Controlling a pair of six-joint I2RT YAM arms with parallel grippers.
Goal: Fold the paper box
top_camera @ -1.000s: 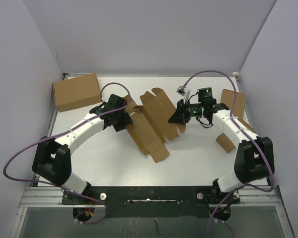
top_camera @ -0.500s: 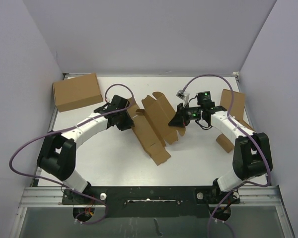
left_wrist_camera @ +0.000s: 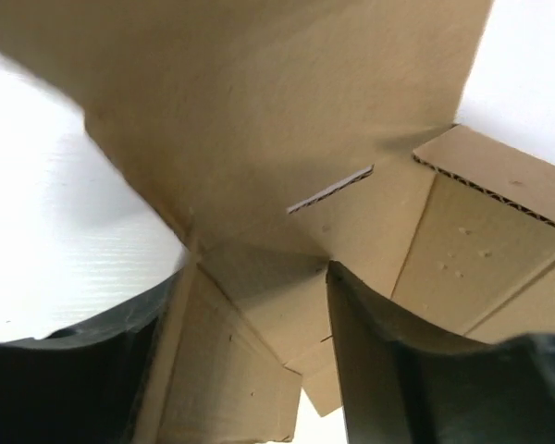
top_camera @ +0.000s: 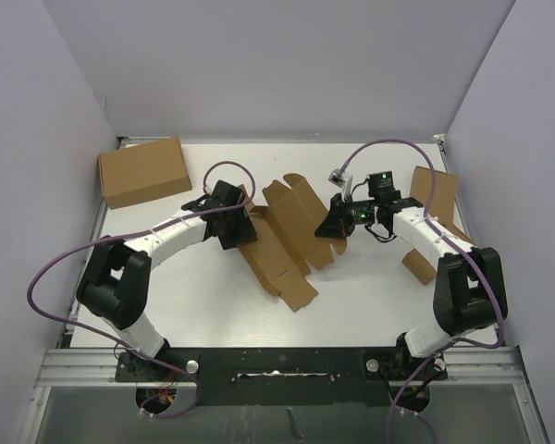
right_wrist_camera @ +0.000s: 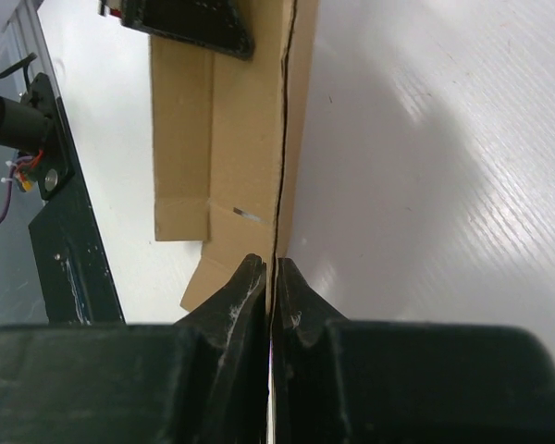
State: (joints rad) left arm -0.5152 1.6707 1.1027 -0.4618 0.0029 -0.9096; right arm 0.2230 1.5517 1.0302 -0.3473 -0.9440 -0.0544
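Lying partly unfolded at the middle of the white table [top_camera: 370, 305], the paper box [top_camera: 282, 242] is a brown die-cut cardboard sheet stretched diagonally from far centre toward the near side. Several of its flaps are raised rather than flat.

The right gripper [top_camera: 331, 225] meets the sheet's right edge. In the right wrist view its fingers [right_wrist_camera: 245, 287] are clenched on a thin cardboard edge, which passes straight up between them. The rest of the sheet extends away across the table surface.

The left gripper [top_camera: 236, 222] sits at the sheet's left edge, just beside a raised flap. In the left wrist view its fingers [left_wrist_camera: 379, 351] stand apart and released, with creased panels and a short slit of the sheet filling the space between and beyond them. Whether either finger touches the cardboard cannot be told.

A larger closed brown carton [top_camera: 143, 171] rests at the far left corner, well apart from the sheet. Another brown box lies on the right side, partly hidden by the right arm, which crosses over it.
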